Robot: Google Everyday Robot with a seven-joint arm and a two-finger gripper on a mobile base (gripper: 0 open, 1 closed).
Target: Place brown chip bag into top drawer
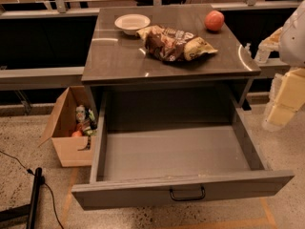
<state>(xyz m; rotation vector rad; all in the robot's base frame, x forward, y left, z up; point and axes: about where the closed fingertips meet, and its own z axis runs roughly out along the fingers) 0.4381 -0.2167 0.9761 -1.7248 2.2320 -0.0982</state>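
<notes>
Top drawer (176,151) pulled out, open room above its floor, brown chip bag (174,43) on the surface (119,56) just beside white bowl (132,23), orange ball (214,20) well apart, gripper (279,113) outside drawer's right wall

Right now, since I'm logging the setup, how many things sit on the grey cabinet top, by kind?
Round white bowl: 1
Wrinkly brown foil chip bag: 1
Round orange-red fruit: 1
Total: 3
The gripper is off the top, at the right edge of the view, beside the open grey top drawer.
</notes>
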